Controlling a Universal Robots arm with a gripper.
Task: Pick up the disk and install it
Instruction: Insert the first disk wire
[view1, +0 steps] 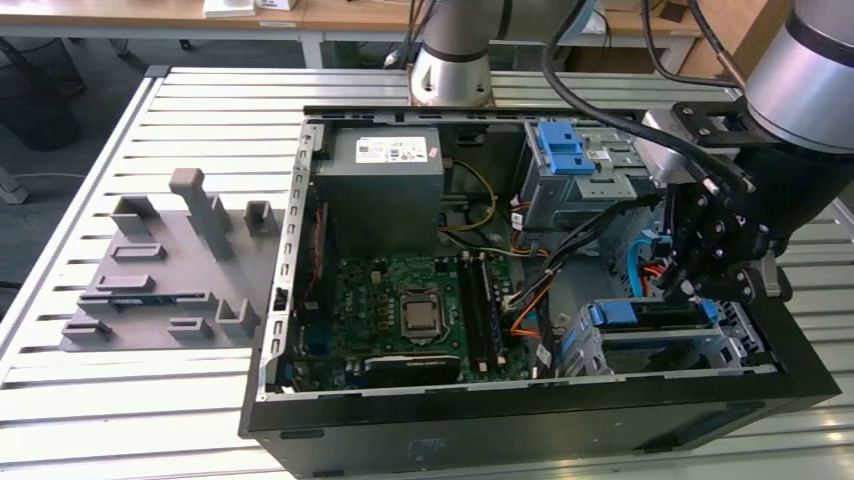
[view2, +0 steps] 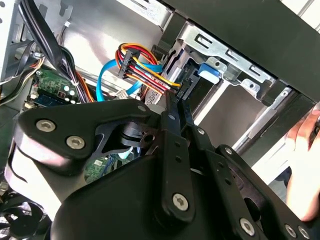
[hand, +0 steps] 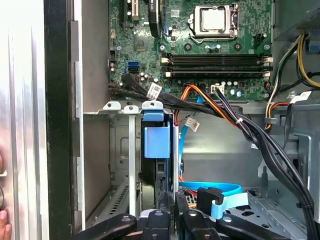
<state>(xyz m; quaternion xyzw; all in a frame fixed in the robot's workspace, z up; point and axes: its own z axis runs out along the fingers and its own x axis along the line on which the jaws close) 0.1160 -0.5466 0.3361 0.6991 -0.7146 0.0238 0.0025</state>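
The gripper (view1: 703, 268) hangs inside the open computer case (view1: 534, 405) at the exterior view's right, over the drive cage (view1: 667, 340); its fingers (hand: 167, 202) are drawn close together on the edge of the disk (hand: 157, 142), which stands on edge in the cage slot, blue frame showing; the power supply (view1: 387, 175) bears a white sticker, too small to read; a person's hand (view2: 305, 165) is beside the case.

No print can be read anywhere. The white sticker (view1: 395, 150) on the grey power-supply box (view1: 387, 190), near the far wall of the computer case (view1: 534, 410) in the exterior view, carries dark lines too small to make out. Small white tags (hand: 155, 91) on the cables in the first wrist view are likewise unreadable.
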